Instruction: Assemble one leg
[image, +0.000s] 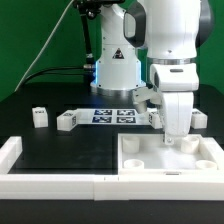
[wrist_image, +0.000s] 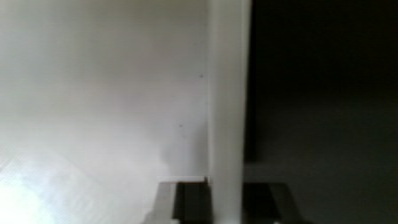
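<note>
The pincer hangs over the top; it is pinching the rim. Open it and let go of the rim.

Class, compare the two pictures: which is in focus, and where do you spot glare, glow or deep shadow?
Exterior view: sharp, evenly lit; the white top stands bright against the black table; blue glow at the arm's base. Wrist view: out of focus; a blurred white surface, burnt out by glare in one patch, beside near-black shadow.
</note>
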